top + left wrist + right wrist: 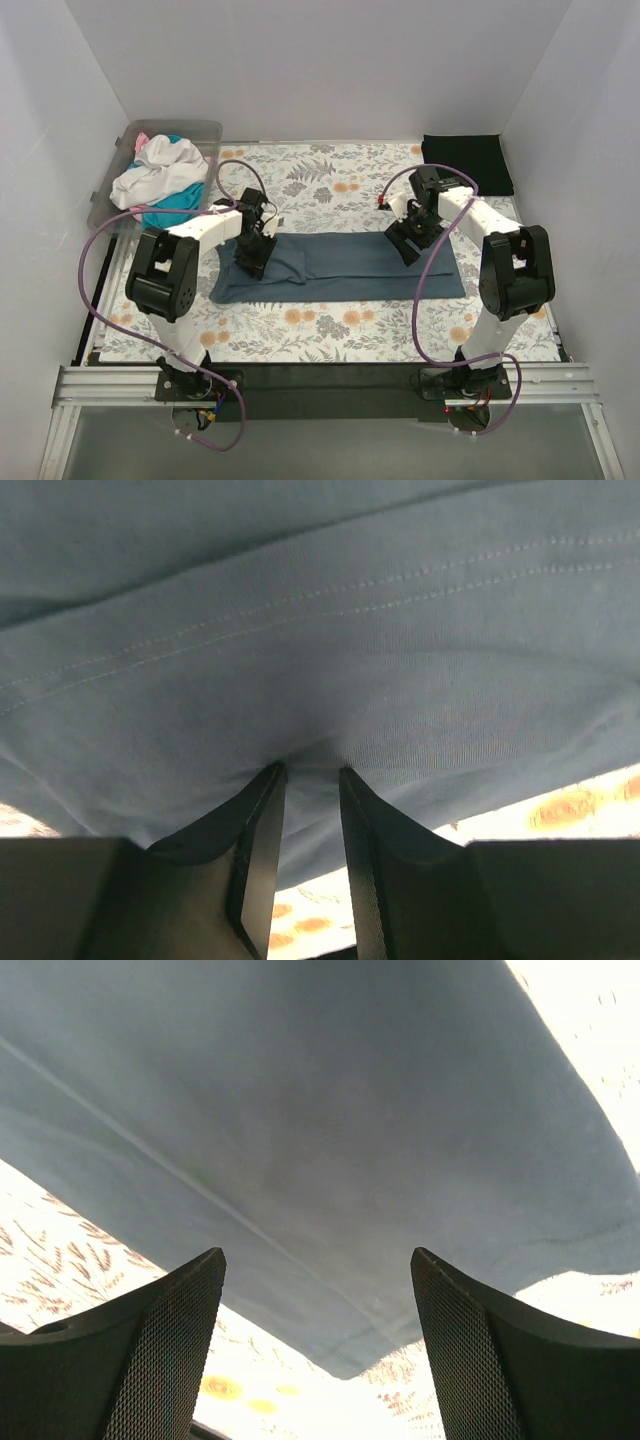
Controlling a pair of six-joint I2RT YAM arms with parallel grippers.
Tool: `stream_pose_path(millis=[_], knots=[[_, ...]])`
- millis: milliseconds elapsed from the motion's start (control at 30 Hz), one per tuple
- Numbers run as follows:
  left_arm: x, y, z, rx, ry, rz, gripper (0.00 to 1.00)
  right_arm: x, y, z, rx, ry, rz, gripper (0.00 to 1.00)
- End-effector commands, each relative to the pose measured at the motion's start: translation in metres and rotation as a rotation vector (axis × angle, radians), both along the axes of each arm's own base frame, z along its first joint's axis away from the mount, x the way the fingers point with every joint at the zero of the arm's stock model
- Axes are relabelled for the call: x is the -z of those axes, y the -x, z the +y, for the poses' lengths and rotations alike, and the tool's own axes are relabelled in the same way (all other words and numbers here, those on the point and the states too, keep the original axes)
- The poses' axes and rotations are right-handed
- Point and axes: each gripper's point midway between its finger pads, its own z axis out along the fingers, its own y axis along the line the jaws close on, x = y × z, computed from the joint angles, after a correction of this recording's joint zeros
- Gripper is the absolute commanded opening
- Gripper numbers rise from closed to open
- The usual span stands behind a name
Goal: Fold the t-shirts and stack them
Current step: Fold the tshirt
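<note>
A large slate blue-grey t-shirt (350, 265) lies folded into a long strip across the middle of the floral table cloth. My left gripper (252, 262) sits at its left end. In the left wrist view the narrow jaws (312, 772) pinch a fold of the blue-grey cloth (330, 630). My right gripper (408, 245) hovers over the strip's right part. In the right wrist view it (317, 1255) stands wide open above the cloth (300, 1110), holding nothing. A folded black t-shirt (466, 160) lies at the back right.
A clear plastic bin (205, 132) at the back left holds crumpled white (160, 175), teal (180, 200) and pink (142, 140) shirts. The floral table cloth (330, 330) covers the table. White walls close in the back and both sides.
</note>
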Motion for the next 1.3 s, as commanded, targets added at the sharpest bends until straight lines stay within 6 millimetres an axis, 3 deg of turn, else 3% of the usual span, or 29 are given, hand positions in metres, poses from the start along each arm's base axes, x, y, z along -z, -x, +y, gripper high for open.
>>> stream_pose_path(millis=[0,67,100,133,167,200,233,267,333,367,433,467,500,567,667,700,733,800,867,900,933,1000,1167,1267], knots=[[0.016,-0.050,0.001,0.025,-0.048,-0.107,0.27,-0.004,0.007,-0.013,-0.005,0.020,0.025,0.81],[0.015,-0.079,-0.003,0.034,-0.040,-0.156,0.27,-0.007,0.008,-0.016,-0.004,0.017,0.029,0.81],[0.029,-0.086,0.000,0.051,-0.054,-0.137,0.27,-0.010,0.008,-0.018,0.001,0.017,0.024,0.81],[0.020,-0.112,-0.005,0.055,-0.041,-0.188,0.27,-0.012,0.009,-0.019,-0.001,0.014,0.023,0.81],[0.021,-0.127,-0.002,0.056,-0.046,-0.205,0.27,-0.012,0.012,-0.019,-0.012,0.014,0.028,0.81],[0.035,-0.137,0.000,0.068,-0.055,-0.193,0.26,-0.014,0.013,-0.020,-0.014,0.011,0.026,0.81],[0.031,-0.155,-0.004,0.075,-0.033,-0.223,0.27,-0.014,0.014,-0.017,-0.020,-0.001,0.030,0.81],[0.011,-0.187,-0.017,0.080,0.036,-0.295,0.27,-0.013,0.015,-0.017,-0.021,-0.005,0.034,0.81],[-0.003,-0.221,-0.021,0.063,0.074,-0.362,0.28,-0.009,0.016,-0.014,-0.020,-0.015,0.054,0.78],[-0.037,-0.250,-0.029,0.059,0.111,-0.458,0.30,-0.008,0.017,-0.013,-0.020,-0.018,0.060,0.77],[-0.074,-0.265,-0.040,0.042,0.180,-0.530,0.34,-0.003,0.017,-0.011,-0.013,-0.031,0.078,0.74],[-0.092,-0.270,-0.042,0.032,0.201,-0.569,0.36,-0.002,0.018,-0.009,-0.011,-0.037,0.086,0.67],[-0.119,-0.270,-0.047,0.036,0.240,-0.611,0.38,0.002,0.018,-0.008,-0.011,-0.039,0.099,0.63],[-0.136,-0.263,-0.050,0.023,0.276,-0.622,0.46,0.007,0.017,-0.007,-0.010,-0.040,0.112,0.55],[-0.152,-0.237,-0.051,0.009,0.335,-0.612,0.57,0.020,0.018,-0.006,-0.003,-0.034,0.138,0.40],[-0.167,-0.229,-0.047,-0.024,0.363,-0.622,0.60,0.027,0.022,-0.004,-0.007,-0.024,0.159,0.35],[-0.157,-0.218,-0.047,-0.036,0.389,-0.588,0.61,0.032,0.024,-0.005,-0.009,-0.011,0.166,0.30],[-0.170,-0.206,-0.039,-0.085,0.436,-0.581,0.68,0.040,0.031,-0.002,-0.021,0.005,0.190,0.19],[-0.164,-0.193,-0.031,-0.116,0.461,-0.543,0.72,0.051,0.046,-0.001,-0.059,0.036,0.221,0.09],[-0.174,-0.187,-0.029,-0.132,0.482,-0.550,0.73,0.055,0.053,-0.001,-0.073,0.048,0.240,0.06],[-0.168,-0.180,-0.027,-0.144,0.492,-0.526,0.74,0.060,0.064,0.000,-0.090,0.056,0.267,0.03],[-0.175,-0.172,-0.021,-0.159,0.520,-0.528,0.81,0.063,0.080,0.009,-0.140,0.061,0.295,0.01],[-0.169,-0.155,-0.009,-0.208,0.495,-0.510,0.76,0.066,0.132,0.044,-0.287,0.020,0.381,0.01],[-0.165,-0.145,-0.010,-0.231,0.517,-0.473,0.57,0.057,0.155,0.082,-0.388,-0.052,0.409,0.01]])
